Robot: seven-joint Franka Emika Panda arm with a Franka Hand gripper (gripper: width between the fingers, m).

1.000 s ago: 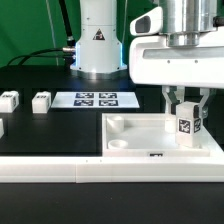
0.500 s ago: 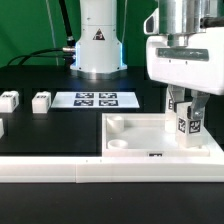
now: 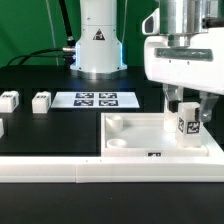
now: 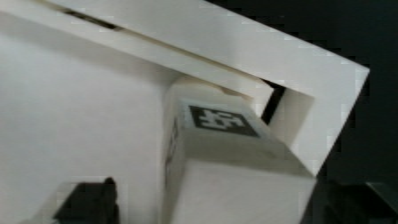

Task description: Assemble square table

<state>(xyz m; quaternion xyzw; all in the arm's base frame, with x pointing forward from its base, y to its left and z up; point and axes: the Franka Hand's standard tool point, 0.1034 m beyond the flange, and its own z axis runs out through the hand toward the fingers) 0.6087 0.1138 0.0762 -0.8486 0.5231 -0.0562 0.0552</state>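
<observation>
A short white plastic leg block with a black-and-white tag (image 3: 186, 125) stands upright in the near corner pocket of the white plastic square slab with a raised rim (image 3: 135, 143), on the exterior view's right. The slab lies flat on the black tabletop (image 3: 50, 135), right against the long white border rail (image 3: 90, 172). I think the rail keeps the slab from sliding while legs go in.

The jaws hang over the leg, one on each side. They are wide open and hold nothing. In the wrist view there is a clear gap between the leg (image 4: 222, 160) and the dark jaw tip beside it. I think the leg is left there because that pocket is its home.

A spare white leg block (image 3: 41, 100) and another spare leg block (image 3: 9, 99) wait on the tabletop near the marker board (image 3: 95, 99), well apart from the slab.

A second ago the jaws were pinched tight on the leg. Now they have let go and spread out. The leg has not tipped, and it stands in the same spot.
</observation>
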